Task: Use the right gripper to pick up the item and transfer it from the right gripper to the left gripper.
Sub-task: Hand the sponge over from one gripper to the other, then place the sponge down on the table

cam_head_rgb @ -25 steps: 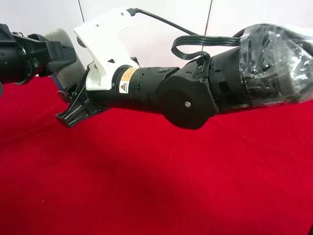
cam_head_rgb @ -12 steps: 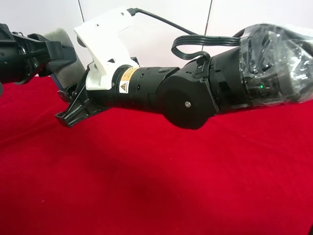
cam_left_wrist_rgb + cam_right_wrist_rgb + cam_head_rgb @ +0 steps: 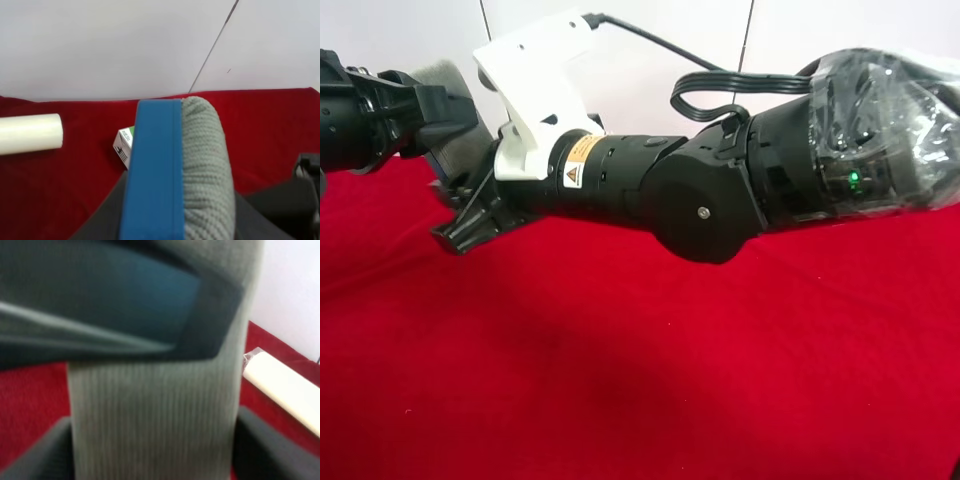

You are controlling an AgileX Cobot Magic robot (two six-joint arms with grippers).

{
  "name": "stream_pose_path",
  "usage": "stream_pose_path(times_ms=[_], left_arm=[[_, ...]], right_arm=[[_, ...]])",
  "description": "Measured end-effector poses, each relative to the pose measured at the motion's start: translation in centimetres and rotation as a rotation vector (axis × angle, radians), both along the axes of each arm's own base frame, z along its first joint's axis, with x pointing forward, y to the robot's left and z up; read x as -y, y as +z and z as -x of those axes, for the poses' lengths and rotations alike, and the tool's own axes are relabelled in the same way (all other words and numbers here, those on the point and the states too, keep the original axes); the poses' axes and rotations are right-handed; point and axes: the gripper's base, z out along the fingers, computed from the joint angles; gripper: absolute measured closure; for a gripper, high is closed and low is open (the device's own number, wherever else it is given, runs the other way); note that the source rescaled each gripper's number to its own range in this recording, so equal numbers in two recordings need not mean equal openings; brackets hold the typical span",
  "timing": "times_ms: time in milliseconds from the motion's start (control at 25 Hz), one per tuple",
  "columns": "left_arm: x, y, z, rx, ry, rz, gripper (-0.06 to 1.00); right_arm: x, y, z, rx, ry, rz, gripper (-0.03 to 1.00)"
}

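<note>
At the exterior view's left, the left gripper (image 3: 438, 110) holds the pad (image 3: 442, 74) up off the red cloth (image 3: 620, 380). Its jaws look clenched on the pad's two broad faces, blue base on one side and grey felt on the other, with the pad standing on edge. Just right of it, the right gripper (image 3: 465, 195) flanks the pad's narrow edges. I cannot tell whether its jaws grip or have let go, since its wrist view is blurred and filled with felt.

The handover looks nearly made. To finish it well, I judge the right jaws should spread fully before that arm draws straight back along its own line, so no finger drags the pad askew. The left arm should hold steady meanwhile, as a slip would drop the pad to the cloth.

On the cloth beyond lie a cream roll (image 3: 30, 134) and, near it, a small carton (image 3: 124, 146), the only container. It appears shut, its contents unseen.
</note>
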Motion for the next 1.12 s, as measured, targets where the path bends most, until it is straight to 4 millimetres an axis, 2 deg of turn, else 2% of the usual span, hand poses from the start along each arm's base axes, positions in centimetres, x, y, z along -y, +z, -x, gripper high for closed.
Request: stream_pose_path(times_ms=[40,80,200,400,640,960,1120], left_arm=[[0.0,0.0,0.0,-0.002,-0.001,-0.001,0.94],[0.0,-0.1,0.0,-0.003,-0.001,-0.001,0.94],[0.0,-0.1,0.0,-0.005,-0.001,-0.002,0.94],[0.0,-0.1,0.0,-0.005,-0.001,-0.002,0.94],[0.0,-0.1,0.0,-0.006,-0.001,-0.001,0.94],[0.0,-0.1,0.0,-0.007,0.000,0.001,0.94],[0.0,-0.1,0.0,-0.008,-0.001,0.001,0.94]], right_arm=[[0.0,0.1,0.0,0.006,-0.002,-0.010,0.23],[0.0,0.1,0.0,0.007,-0.002,-0.014,0.12],[0.0,0.1,0.0,0.007,-0.003,-0.014,0.01],[0.0,0.3,0.0,0.008,-0.002,-0.016,-0.02],[1.0,2.0,0.7,-0.054,-0.014,-0.011,-0.02],[3.8,4.7,3.4,-0.235,0.033,0.139,-0.03],[6.0,7.3,5.3,-0.301,0.050,0.153,-0.03]])
